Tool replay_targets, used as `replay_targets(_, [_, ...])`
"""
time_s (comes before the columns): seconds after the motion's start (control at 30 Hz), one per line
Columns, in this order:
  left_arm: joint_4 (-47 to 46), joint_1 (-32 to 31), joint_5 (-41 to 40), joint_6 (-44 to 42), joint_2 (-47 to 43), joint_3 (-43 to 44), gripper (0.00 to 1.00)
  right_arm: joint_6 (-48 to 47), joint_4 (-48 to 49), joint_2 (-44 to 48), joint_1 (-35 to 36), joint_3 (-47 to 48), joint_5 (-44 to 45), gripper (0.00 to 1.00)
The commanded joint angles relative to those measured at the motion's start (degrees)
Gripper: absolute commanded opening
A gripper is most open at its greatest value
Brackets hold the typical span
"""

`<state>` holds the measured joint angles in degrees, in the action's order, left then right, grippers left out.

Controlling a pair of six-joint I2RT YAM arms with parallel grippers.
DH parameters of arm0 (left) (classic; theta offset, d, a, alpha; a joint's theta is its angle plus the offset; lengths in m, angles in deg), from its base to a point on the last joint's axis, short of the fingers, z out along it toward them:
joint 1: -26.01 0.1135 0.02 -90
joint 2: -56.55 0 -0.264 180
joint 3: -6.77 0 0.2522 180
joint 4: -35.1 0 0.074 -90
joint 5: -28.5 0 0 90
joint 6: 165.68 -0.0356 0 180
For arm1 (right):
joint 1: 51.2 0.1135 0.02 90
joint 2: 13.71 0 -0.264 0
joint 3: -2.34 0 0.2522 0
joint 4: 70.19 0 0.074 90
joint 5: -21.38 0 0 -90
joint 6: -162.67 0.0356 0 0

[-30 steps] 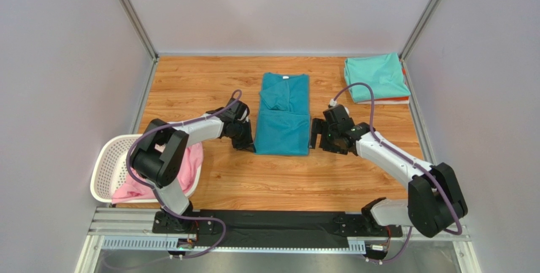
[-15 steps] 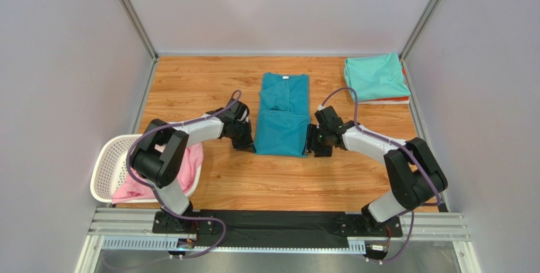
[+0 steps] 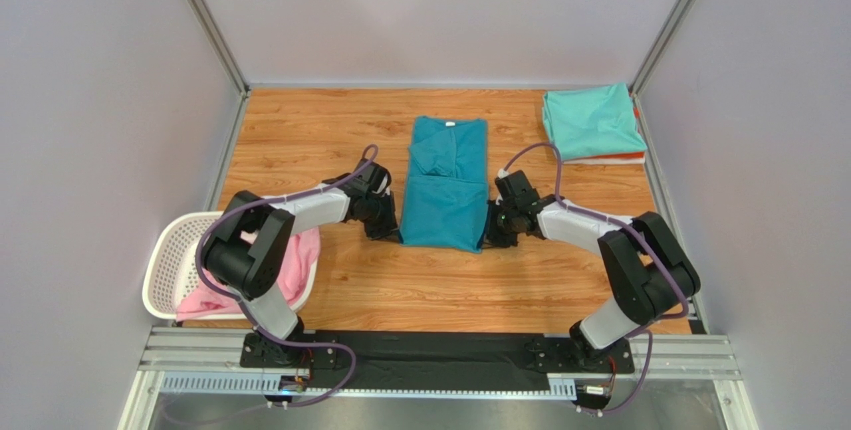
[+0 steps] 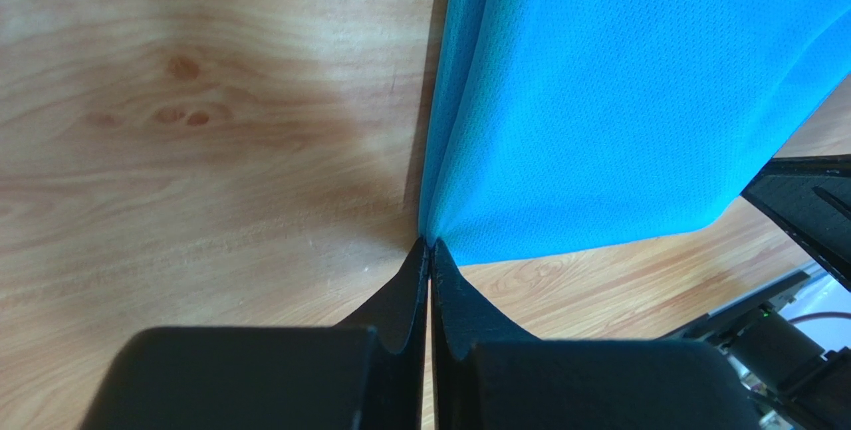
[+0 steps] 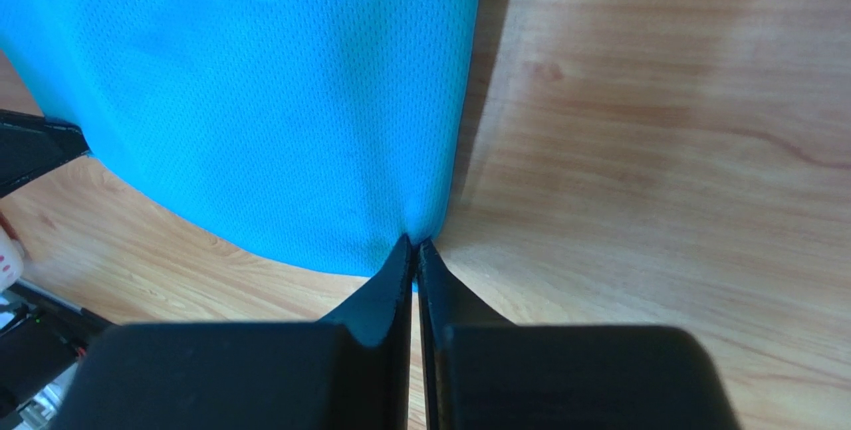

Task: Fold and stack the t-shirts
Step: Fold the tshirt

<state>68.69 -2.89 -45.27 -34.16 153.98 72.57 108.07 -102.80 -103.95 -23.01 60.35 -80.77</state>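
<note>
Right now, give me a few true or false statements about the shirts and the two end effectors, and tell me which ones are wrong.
1. The left end effector and the right end effector are each shut on a near corner of the teal shirt. True.
2. The mint shirt lies in the basket. False: it sits folded at the table's far right corner, on top of the orange shirt.
3. The teal shirt lies mid-table, between the two arms. True.
4. The pink shirt is folded on the stack. False: it is bunched in the basket, spilling over its rim.
</note>
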Motion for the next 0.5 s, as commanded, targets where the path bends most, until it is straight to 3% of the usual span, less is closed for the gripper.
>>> replay_targets(0.0, [0.99, -0.54, -0.41, 0.14, -3.11, -3.33, 0.00, 0.55, -0.04, 2.07, 0.29, -3.29, -2.62, 0.00])
replay_targets(0.13, [2.04, -1.85, -0.32, 1.02, -11.87, -7.72, 0.00, -1.37, -2.76, 7.43, 1.52, -4.96, -6.13, 0.00])
replay_targets(0.27, [4.50, -2.38, 2.93, 0.85, -24.70, -11.86, 0.00, -4.37, -13.04, 15.34, 2.93, -4.09, -10.26, 0.00])
replay_targets(0.47, [15.91, -5.19, -0.49, 0.67, -42.28, -11.08, 0.00, -4.55, -25.34, 25.01, 5.39, -1.19, -19.49, 0.00])
